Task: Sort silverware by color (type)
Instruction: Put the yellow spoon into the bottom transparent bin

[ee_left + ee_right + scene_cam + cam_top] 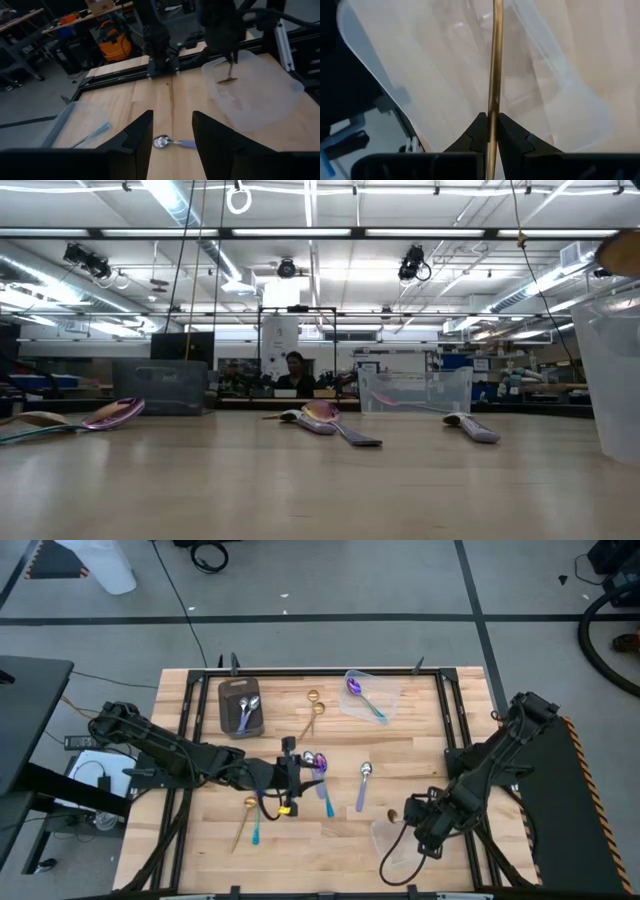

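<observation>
My right gripper (413, 816) is shut on a gold spoon (495, 60) and points down over a clear container (396, 840) near the table's front right. The left wrist view shows that spoon (229, 77) held over the container (260, 90). My left gripper (172, 127) is open at the table's middle, pointing toward the right edge, with nothing between its fingers. A silver spoon with a pale blue handle (170, 143) lies flat on the wood just beyond them. Another spoon with a purple bowl (318, 762) lies beside the left gripper (292, 778). My right gripper pinches the gold spoon's slim handle (494, 107) between its two fingers. The fingers come from above, pointing down, and lie across the handle. The spoon is held roughly level across their tips, its bowl sticking out over the clear container.
A dark grey tray (228, 700) at the far left holds silver spoons. A second clear container (385, 690) at the far right holds a purple spoon with a teal handle. Gold spoons (312, 715) lie at the far middle. A gold spoon and a teal-handled spoon (248, 823) lie near the front left.
</observation>
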You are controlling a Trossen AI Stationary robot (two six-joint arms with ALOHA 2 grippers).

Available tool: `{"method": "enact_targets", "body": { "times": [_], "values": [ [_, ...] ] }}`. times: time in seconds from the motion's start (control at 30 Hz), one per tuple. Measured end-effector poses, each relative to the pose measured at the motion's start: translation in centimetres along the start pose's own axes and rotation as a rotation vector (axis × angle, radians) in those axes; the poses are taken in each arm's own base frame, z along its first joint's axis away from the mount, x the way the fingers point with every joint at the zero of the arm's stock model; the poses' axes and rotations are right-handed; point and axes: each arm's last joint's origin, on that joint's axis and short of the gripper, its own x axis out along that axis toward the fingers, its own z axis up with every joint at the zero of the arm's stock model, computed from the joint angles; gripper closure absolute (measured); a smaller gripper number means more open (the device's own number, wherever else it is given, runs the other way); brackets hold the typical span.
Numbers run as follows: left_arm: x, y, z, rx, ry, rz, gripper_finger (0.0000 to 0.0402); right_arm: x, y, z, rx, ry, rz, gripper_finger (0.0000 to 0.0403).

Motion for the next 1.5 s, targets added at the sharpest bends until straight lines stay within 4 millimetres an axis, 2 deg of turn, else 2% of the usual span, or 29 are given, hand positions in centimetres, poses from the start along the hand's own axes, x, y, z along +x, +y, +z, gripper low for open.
{"method": "enact_targets", "body": {
  "times": [0.17,0.4,0.83,1.17,1.33,1.5],
  "values": [
    [0.1,0.2,-0.1,0.0,0.006,0.018,0.0257,2.3,0.9,0.4,-0.128,0.064,-0.016,0.0367],
    [0.2,0.4,-0.1,-0.004,0.009,0.026,0.0257,4.3,1.5,0.8,-0.27,0.056,-0.045,0.0367],
    [0.2,0.4,-0.2,-0.02,0.014,0.024,0.0257,7.9,1.6,2.5,-0.281,0.099,-0.107,0.0366],
    [0.2,0.4,-0.3,-0.016,0.028,0.023,0.0257,8.4,1.4,3.2,-0.268,0.09,-0.112,0.0364],
    [0.2,0.4,-0.3,-0.02,0.031,0.022,0.0257,8.4,1.3,3.3,-0.241,0.098,-0.109,0.0343],
    [0.2,0.4,-0.3,-0.042,0.03,0.023,0.0257,6.5,1.1,4.0,-0.165,0.209,-0.004,0.0308]
  ]
}}
